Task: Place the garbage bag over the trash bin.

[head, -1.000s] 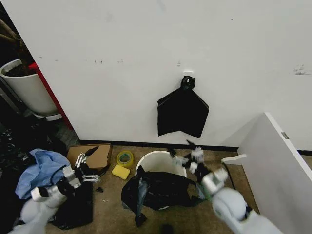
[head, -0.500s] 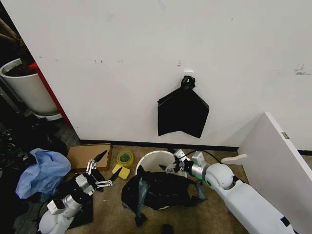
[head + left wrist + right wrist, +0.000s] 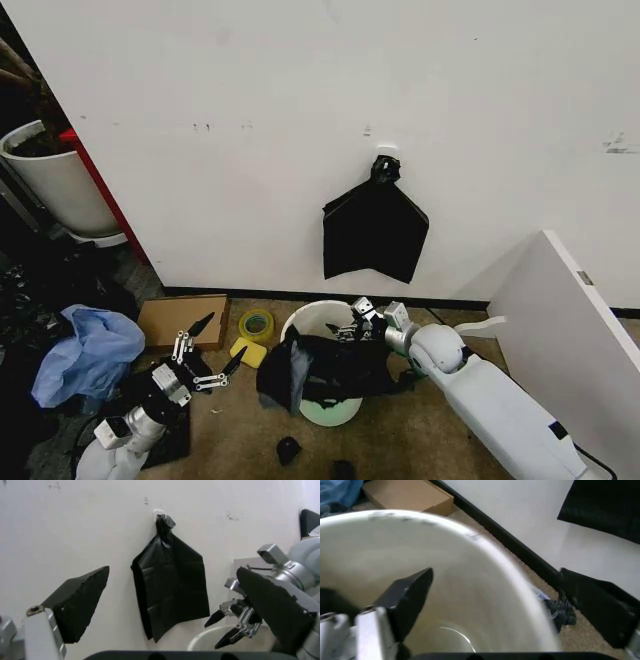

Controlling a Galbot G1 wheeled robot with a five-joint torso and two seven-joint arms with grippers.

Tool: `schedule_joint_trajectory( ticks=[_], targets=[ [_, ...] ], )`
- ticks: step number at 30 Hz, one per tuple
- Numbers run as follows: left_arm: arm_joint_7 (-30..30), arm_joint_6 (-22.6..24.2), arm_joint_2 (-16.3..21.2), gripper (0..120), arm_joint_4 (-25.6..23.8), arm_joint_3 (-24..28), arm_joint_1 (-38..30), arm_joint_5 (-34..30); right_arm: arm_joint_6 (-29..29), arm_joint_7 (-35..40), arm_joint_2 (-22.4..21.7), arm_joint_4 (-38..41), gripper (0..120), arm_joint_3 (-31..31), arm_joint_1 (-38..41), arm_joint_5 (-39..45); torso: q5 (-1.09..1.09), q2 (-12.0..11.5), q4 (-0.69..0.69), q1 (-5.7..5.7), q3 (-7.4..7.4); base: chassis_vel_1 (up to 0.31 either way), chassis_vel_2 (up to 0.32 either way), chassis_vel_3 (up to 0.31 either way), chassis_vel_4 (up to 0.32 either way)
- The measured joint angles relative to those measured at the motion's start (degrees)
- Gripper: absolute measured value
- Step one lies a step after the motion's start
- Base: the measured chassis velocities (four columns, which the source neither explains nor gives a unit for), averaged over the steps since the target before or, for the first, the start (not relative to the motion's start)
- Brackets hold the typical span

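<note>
Tipped toward the wall since a moment ago, the trash bin (image 3: 322,345) is now showing its pale green base, with the garbage bag (image 3: 335,368) draped across its front. Right gripper (image 3: 350,328) is hovering spread at the rim; left gripper (image 3: 207,352) is waiting spread above the floor beside the yellow sponge (image 3: 247,351).

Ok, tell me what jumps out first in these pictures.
The crinkled black garbage bag draped over the front of the tilted white trash bin on the floor, with the right gripper open at the bin's rim. Above them, a flat black bag hangs on the white wall.
</note>
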Motion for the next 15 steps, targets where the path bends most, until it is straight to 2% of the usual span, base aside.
schedule_joint_trajectory(
  ticks=[5, 11, 15],
  targets=[
    [-0.4, 0.0, -0.3, 100, 0.3, 1.1, -0.3, 0.7, 0.6, 0.0, 0.0, 0.0, 98, 0.7, -0.2, -0.2, 0.0, 0.0, 0.0, 0.0, 0.0, 0.0, 0.0, 0.0, 0.0],
    [-1.0, -1.0, -0.8, 100, 0.6, 1.0, 0.0, 1.9, 1.0, -4.3, 1.7, -6.9, 95, -0.2, 4.2, -3.1, 0.0, 0.0, 0.01, 0.0, 0.0, 0.0, 0.0, 0.0, 0.0],
    [-1.0, -2.0, -0.9, 100, 1.3, -0.1, 0.5, 2.2, 2.9, -10.6, 2.0, -11.2, 78, -0.4, 7.4, -6.4, 0.0, 0.0, 0.02, 0.0, 0.0, 0.0, 0.0, 0.0, 0.0]
  ],
)
